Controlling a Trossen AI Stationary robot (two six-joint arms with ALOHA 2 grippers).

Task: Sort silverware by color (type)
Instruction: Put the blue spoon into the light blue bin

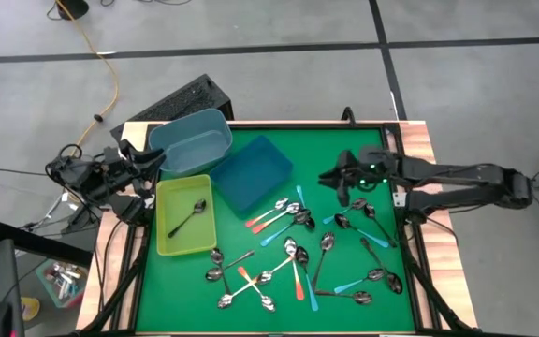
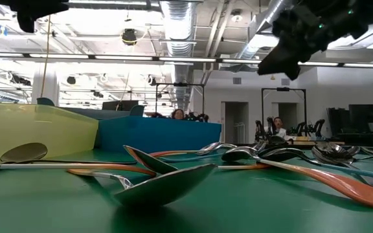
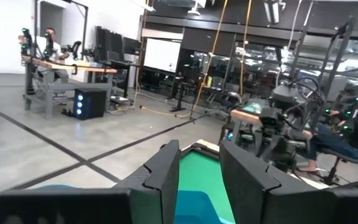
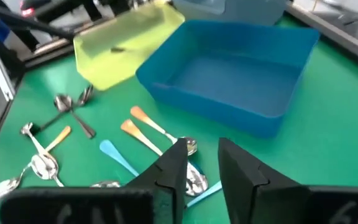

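Small spoons with orange, teal or plain metal handles lie scattered on the green mat, right of the bins. One dark plain spoon lies in the yellow-green bin. My right gripper is open and hovers high over the mat, right of the dark blue bin. In its wrist view the fingers stand above orange-handled and teal-handled spoons. My left gripper is open and waits at the table's left edge beside the pale blue bin.
The three bins stand close together on the mat's far left part: pale blue farthest, dark blue to its right, yellow-green nearest. Wooden table rims border the mat. In the low view a spoon bowl lies close in front.
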